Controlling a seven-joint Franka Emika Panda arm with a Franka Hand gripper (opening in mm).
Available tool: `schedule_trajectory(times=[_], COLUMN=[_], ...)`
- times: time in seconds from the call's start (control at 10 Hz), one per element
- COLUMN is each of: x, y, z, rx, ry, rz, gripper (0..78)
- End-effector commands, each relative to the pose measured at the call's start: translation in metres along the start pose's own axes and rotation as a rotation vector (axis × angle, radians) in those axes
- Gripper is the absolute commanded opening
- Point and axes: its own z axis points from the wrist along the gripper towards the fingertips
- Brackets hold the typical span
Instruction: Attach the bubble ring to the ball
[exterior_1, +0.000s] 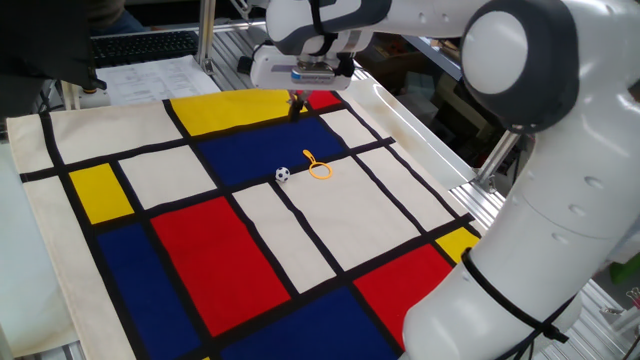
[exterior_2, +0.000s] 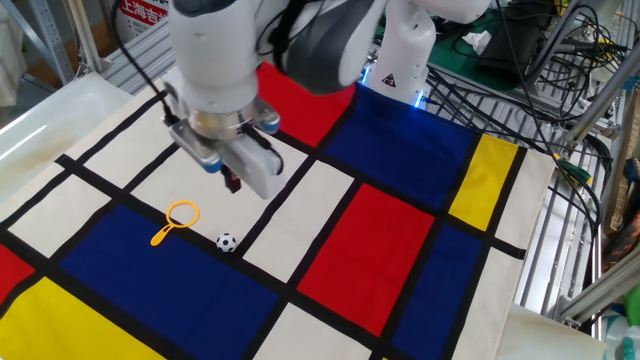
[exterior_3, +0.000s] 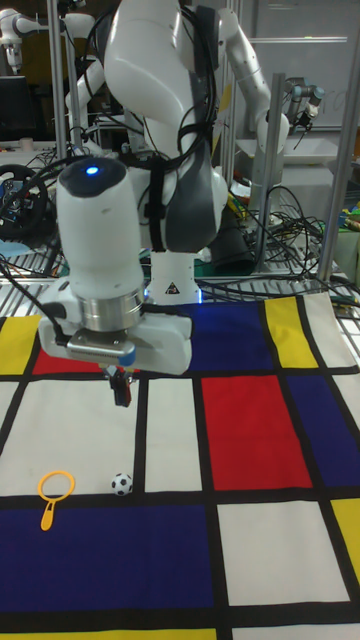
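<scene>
The bubble ring (exterior_1: 319, 168) (exterior_2: 181, 215) (exterior_3: 55, 487) is a thin orange-yellow loop with a short handle, lying flat on the blue panel's edge. The ball (exterior_1: 283, 174) (exterior_2: 227, 241) (exterior_3: 122, 484), tiny and white with black patches, rests a short way beside it; the two do not touch. My gripper (exterior_1: 296, 106) (exterior_2: 234, 183) (exterior_3: 121, 390) hangs above the cloth, farther back than both objects and closer to the ball's side. Its fingers are pressed together, shut, with nothing held.
A cloth of red, blue, yellow and white panels with black lines (exterior_2: 400, 230) covers the table. Metal rails (exterior_1: 500, 190) and cables (exterior_2: 540, 60) border it. The robot's large white arm (exterior_1: 560, 150) looms over the right edge.
</scene>
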Motion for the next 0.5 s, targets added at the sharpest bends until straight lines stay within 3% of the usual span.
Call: schedule_trajectory(times=[0.1,0.5], x=[-0.009,-0.014], y=[-0.013,-0.029], z=[0.011,0.028], rx=[-0.001,0.000], ry=[-0.003,-0.004], rz=[-0.043,-0.096], gripper=[0.0,0.0])
